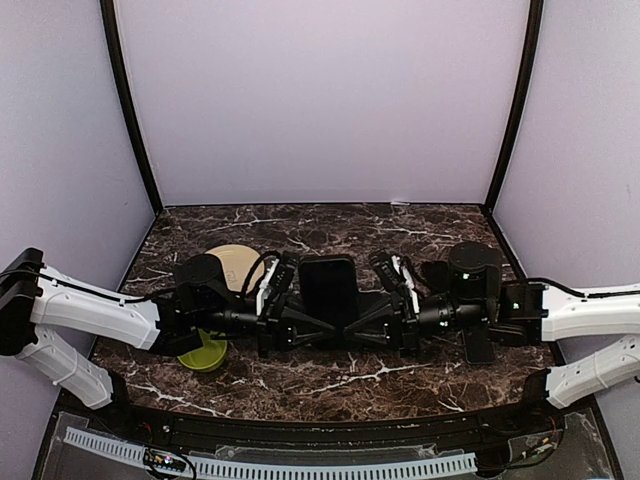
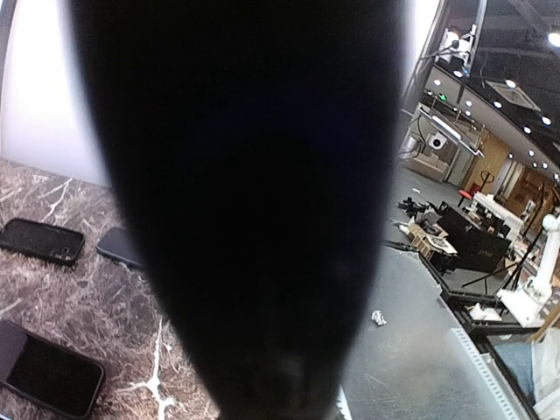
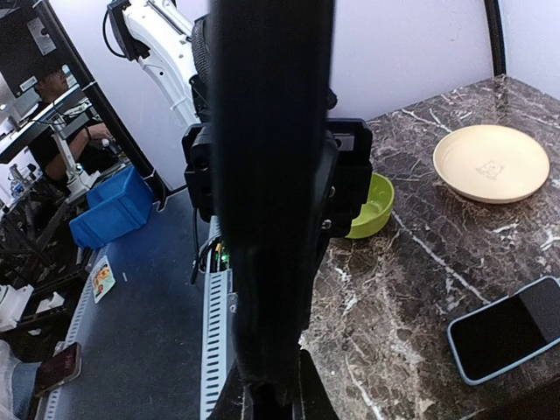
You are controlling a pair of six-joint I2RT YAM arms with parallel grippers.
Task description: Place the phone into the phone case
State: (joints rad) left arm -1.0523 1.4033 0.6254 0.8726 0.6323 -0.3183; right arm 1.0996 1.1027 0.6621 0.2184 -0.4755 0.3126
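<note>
A black phone [image 1: 328,288], a flat dark slab, stands upright above the table's middle between both arms. I cannot tell a separate case from it. My left gripper [image 1: 318,328] meets its lower left and my right gripper [image 1: 378,328] its lower right. In the right wrist view the slab [image 3: 271,175] stands edge-on, and my right gripper [image 3: 271,398] is shut on its lower end. In the left wrist view it is a wide dark band down the middle and hides my left fingers. From the top view the left gripper looks shut on it.
A green bowl [image 1: 205,352] and a beige plate [image 1: 235,265] sit at the left. Three dark phones or cases [image 2: 42,241] [image 2: 122,248] [image 2: 48,374] lie on the marble. A blue-edged phone [image 3: 512,328] lies near the right arm. The table's front rail [image 3: 214,332] is close.
</note>
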